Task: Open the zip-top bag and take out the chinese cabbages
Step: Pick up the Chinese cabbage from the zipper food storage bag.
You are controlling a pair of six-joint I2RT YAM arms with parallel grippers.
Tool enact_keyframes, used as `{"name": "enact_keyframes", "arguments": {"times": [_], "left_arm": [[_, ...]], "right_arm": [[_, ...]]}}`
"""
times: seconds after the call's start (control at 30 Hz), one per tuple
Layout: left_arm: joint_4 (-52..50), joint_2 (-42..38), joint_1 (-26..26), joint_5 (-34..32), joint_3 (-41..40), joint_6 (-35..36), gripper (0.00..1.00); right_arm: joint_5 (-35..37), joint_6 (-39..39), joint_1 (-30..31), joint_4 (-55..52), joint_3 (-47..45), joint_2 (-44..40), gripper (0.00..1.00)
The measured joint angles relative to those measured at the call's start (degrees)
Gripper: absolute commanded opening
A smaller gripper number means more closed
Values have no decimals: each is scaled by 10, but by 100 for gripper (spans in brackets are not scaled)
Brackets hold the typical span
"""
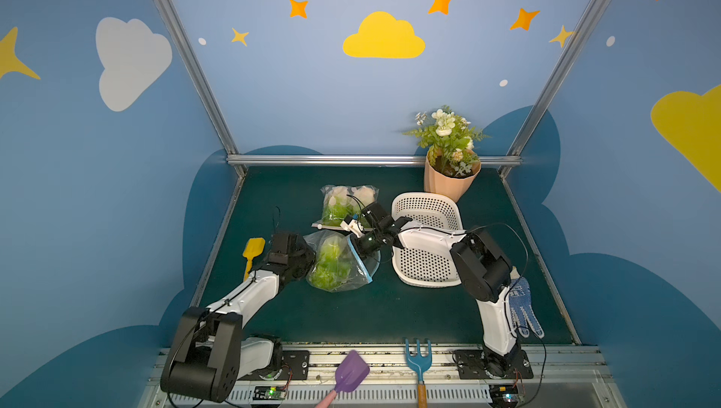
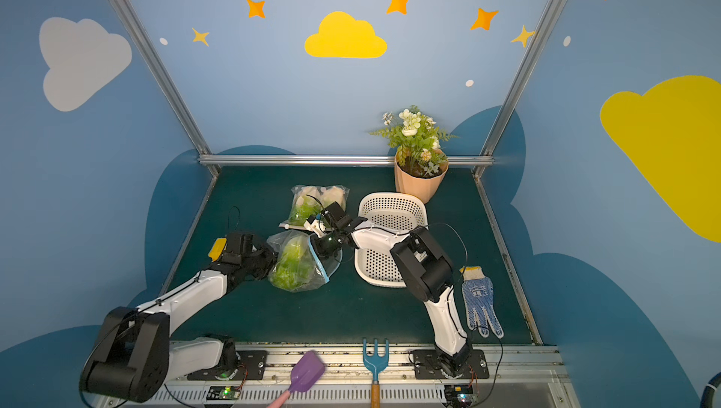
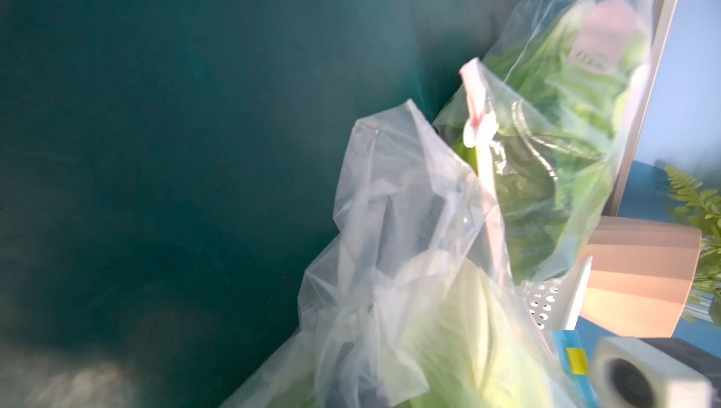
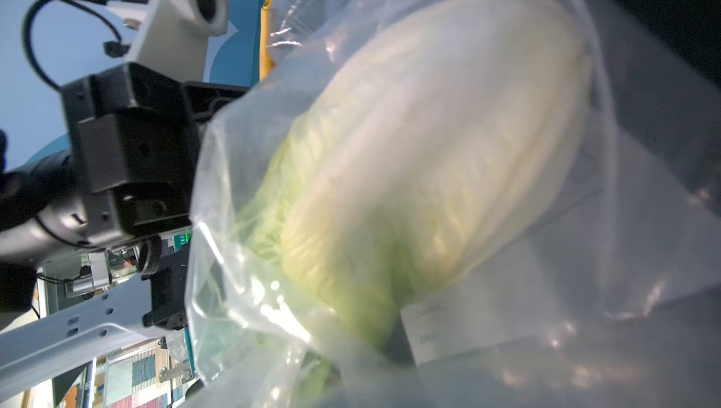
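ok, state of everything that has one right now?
near bag: mouth open, a cabbage inside, between both grippers
far bag: lying flat, cabbages inside, zip unclear
basket: nothing visible in it
left gripper: shut, at near bag's closed end
right gripper: shut, at near bag's mouth
flower pot: upright
glove: lying flat

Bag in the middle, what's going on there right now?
The left hand is shut on the closed end of the near bag. The right hand sits shut at its blue zipper mouth; whether it grips plastic is unclear. A cabbage lies inside the bag, not yet out. A second bag lies behind.
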Motion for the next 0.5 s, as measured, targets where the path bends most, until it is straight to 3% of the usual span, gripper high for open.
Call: {"name": "enact_keyframes", "arguments": {"times": [0.2,0.5], "left_arm": [[-56,-33,16,-67,16,17,4],[-88,-15,77,-125,19,54,4]], "right_arm": [[0,-9,-12,0,-43,-48,0],[-17,-15,-26,10,-97,-107,0]]}}
